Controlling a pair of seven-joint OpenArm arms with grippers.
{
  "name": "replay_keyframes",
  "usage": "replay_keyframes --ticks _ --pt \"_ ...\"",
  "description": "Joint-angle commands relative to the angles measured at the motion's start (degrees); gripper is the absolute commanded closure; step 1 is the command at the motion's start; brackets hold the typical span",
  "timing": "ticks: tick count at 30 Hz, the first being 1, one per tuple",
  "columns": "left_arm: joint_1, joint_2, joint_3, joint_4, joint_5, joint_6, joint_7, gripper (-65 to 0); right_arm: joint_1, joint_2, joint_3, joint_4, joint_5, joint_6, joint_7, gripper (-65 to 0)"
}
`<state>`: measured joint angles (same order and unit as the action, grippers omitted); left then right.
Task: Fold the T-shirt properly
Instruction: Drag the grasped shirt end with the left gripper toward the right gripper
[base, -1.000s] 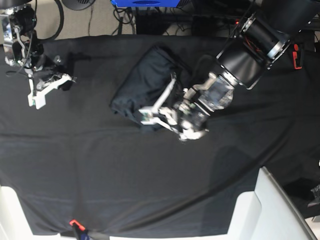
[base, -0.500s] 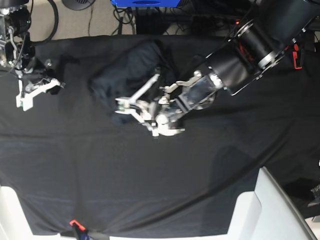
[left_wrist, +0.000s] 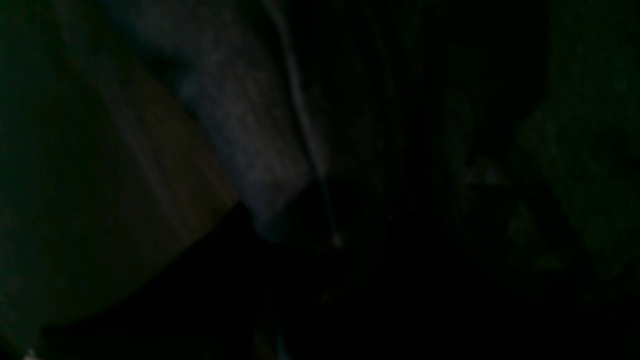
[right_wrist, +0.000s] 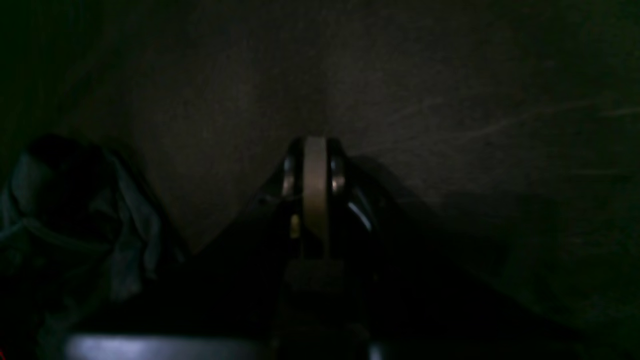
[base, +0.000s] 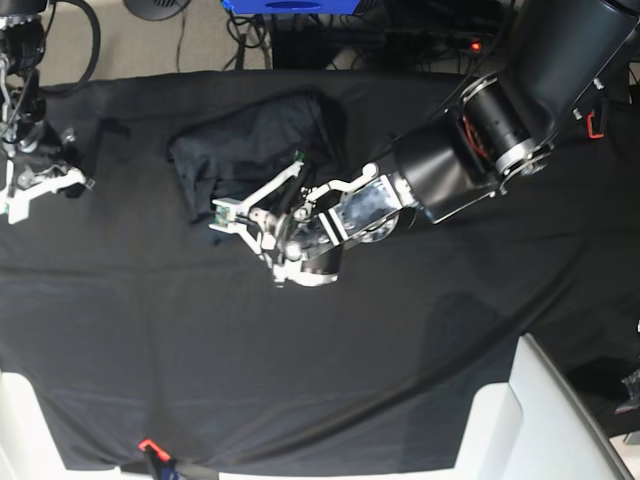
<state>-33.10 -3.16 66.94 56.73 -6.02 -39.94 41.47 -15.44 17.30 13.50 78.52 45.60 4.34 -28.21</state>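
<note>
One arm is plainly the nearer: the left gripper (base: 228, 218) sits right at the T-shirt (base: 250, 150), its white fingertips at the bundle's lower edge, so the shirt lies from it toward about one o'clock in the base view. Its jaws look nearly together at that hem; I'd judge a pinch of cloth sits between them, but dark fabric on dark fabric hides the contact and I cannot tell for sure. The right gripper (base: 40, 185) is well apart at nine o'clock near the table's left edge, jaws shut on nothing. The shirt lies upper-centre on the black table covering (base: 320, 380), a rumpled slate-grey heap, its long axis running roughly from eight o'clock to two o'clock, with no sleeves or collar to be made out. Folding looks far from done.
</note>
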Motion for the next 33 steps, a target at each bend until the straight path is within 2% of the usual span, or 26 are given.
replay_keyframes --ticks 1,4,5,11,13,16,22,25,33 --pt "-1.4 1.1 0.5 -0.1 -0.4 -0.1 -1.7 0.0 0.4 0.9 0.2 0.0 0.3 0.5 0.8 -1.5" --pt "-2.5 2.2 2.7 -1.4 -0.4 -0.1 -3.3 0.0 0.4 0.7 0.1 -1.2 0.3 0.5 0.7 -1.5" --pt "-2.6 2.4 3.2 -1.9 -0.4 -0.1 -4.0 0.0 0.4 -0.4 -0.5 -1.9 0.3 0.5 0.7 -1.5" --pt "-3.4 2.6 5.6 -2.8 -0.4 -0.1 -7.4 0.0 1.4 -2.0 -6.7 -4.1 0.2 0.4 0.7 -1.4" --pt "-4.3 2.7 7.5 -2.8 0.1 -0.1 -8.2 0.0 1.9 -2.9 -7.7 -4.4 0.2 -1.7 0.7 -1.4" --pt "-4.3 2.7 7.9 -2.9 3.0 -0.1 -8.3 0.0 1.7 -3.5 -8.0 -4.4 0.2 -3.9 0.7 -1.4" --pt "-4.2 2.7 7.9 -2.9 5.3 -0.1 -8.5 0.0 0.1 -5.1 -8.8 -4.0 0.2 -4.2 0.6 -1.2" --pt "-4.2 3.2 7.9 -3.0 5.3 -0.1 -10.3 0.0 -0.4 -6.7 -8.8 -3.9 0.2 -4.2 -1.8 -1.2" --pt "-4.1 5.0 7.8 -6.8 5.1 -0.1 -10.9 0.0 -3.8 -7.1 -8.7 2.2 0.2 -4.4 -3.0 -0.9"
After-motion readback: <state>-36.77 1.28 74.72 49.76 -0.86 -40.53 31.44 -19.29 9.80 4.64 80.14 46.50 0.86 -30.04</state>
